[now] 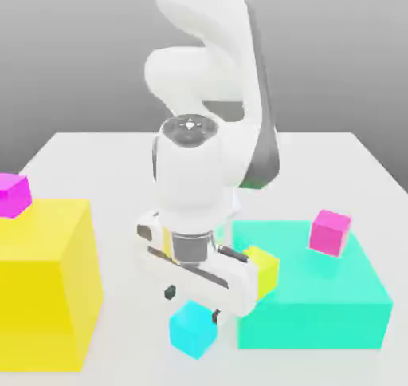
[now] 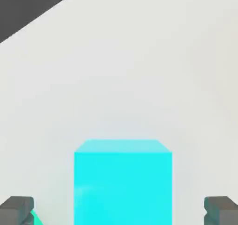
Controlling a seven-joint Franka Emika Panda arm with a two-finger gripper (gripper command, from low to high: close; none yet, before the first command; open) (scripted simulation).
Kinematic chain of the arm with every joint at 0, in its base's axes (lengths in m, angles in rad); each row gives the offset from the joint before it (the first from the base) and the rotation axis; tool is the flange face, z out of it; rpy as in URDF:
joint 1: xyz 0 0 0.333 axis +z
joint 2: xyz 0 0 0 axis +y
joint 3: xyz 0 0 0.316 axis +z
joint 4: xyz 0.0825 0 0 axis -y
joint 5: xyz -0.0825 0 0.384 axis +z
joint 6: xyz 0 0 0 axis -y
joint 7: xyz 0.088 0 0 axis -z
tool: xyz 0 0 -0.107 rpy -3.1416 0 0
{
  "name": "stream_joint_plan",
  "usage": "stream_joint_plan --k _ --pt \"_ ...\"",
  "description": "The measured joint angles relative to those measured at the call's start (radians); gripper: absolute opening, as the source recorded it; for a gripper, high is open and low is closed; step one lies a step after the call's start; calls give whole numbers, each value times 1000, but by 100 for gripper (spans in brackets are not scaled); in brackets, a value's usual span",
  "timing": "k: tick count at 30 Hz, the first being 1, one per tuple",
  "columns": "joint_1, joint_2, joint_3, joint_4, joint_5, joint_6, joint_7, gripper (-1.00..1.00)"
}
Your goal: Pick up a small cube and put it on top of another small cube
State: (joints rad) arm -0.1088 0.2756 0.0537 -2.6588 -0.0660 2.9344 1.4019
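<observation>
Hovering low over the small cyan cube, the gripper pointed straight down w/ its fingers spread wide, one dark pad to each side of the cube in the hand view & clear gaps between pads and cube faces; nothing was held yet. The cube sat on the white counter, near the front edge in the exterior view, just off the front corner of the large flat turquoise block and well apart from the big yellow block on the exterior view's left; the hand view showed it centred between the pads, so alignment looked good. Progress, as I judged it: approach done, or nearly; grasp not yet made; lift, carry & stacking all left to do. Candidates for the base cube: a small yellow cube on the turquoise block's near corner, partly behind the hand; a small magenta cube further along the same block toward the exterior view's right; another magenta cube on top of the yellow block at the exterior view's left edge; which one was meant I couldn't tell. Whether the pads were already down level w/ the cube's sides or a bit above its top wasn't clear; prob. a short descent, then closing, was what the next step needed.
</observation>
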Motion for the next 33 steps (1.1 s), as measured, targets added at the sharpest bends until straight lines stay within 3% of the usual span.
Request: stream_joint_plan --k 1,8,14,28,33 --pt "8 32 -9 5 -6 26 5 -100" --pt "8 38 -10 6 -9 32 7 -100" --pt "-14 -147 21 -24 37 -123 -34 -100" --pt "-8 -271 99 108 153 -400 -603 -100" --pt "105 -403 149 80 216 -497 -724 -100"
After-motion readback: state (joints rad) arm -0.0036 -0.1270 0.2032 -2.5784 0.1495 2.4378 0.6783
